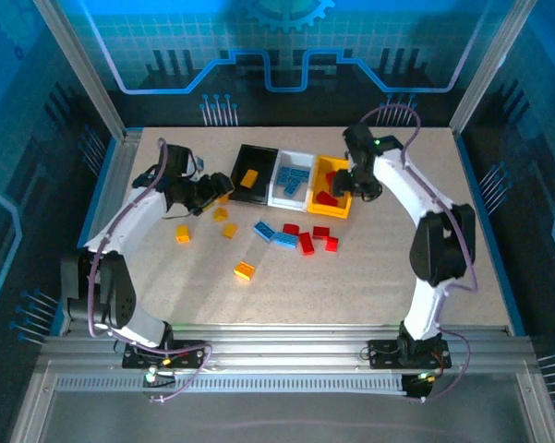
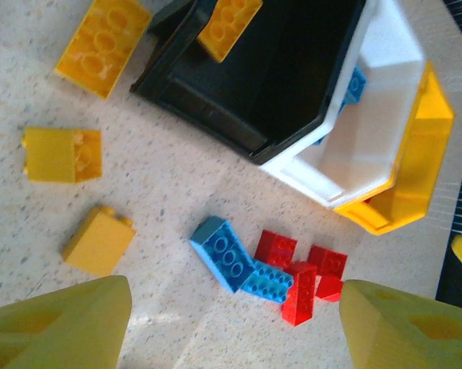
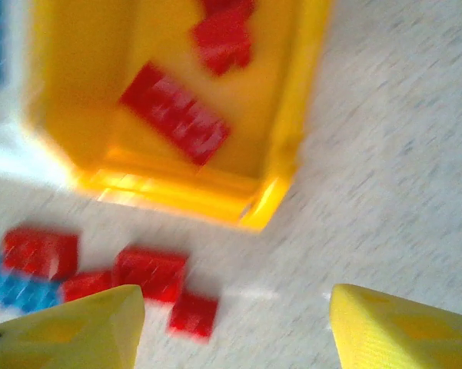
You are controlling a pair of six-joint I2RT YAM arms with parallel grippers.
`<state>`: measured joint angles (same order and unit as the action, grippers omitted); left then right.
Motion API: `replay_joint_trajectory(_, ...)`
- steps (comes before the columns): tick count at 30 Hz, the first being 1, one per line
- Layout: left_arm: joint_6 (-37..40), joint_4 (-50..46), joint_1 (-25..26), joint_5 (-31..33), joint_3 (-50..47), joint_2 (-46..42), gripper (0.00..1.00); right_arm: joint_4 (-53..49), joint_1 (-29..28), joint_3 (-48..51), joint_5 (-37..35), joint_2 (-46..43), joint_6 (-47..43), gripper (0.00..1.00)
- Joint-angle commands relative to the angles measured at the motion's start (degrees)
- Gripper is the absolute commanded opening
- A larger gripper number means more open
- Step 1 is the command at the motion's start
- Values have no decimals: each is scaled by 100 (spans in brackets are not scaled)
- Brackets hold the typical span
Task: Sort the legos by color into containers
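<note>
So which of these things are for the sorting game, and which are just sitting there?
For the job:
orange legos, blue legos, red legos, black bin, white bin, yellow bin.

Just there:
metal rails, purple cables, blue back panel.

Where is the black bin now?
In the top view, the black bin is the leftmost of three, beside the white bin, with one orange brick inside.

white arms (image 1: 402, 185) carry black joints (image 1: 443, 245), purple cables (image 1: 397, 109), yellow fingers (image 2: 54, 323).
</note>
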<state>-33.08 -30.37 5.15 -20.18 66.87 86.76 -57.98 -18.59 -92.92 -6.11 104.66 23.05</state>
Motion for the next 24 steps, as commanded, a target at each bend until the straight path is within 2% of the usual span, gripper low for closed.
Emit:
replay_joint_trajectory(1,-67,64,87,54,-333,-399,74,-92,-383,867,190,-346,391,67)
replay_joint_trajectory(5,-124,56,168,59,-741,-711,79,208,-721,1565,268,-441,664,67)
replay_joint_trajectory(10,-149,-92,160,184,-1109,-1222,99,559,-831,1908,220,-235,779,67)
replay_joint_trajectory(16,19,-422,144,251,-1185,-1509,99,755,-830,1842,238,164,730,64)
replay_joint_trajectory(24,-91,-393,73,260,-1308,-1610,99,826,-822,1568,296,648,712,59)
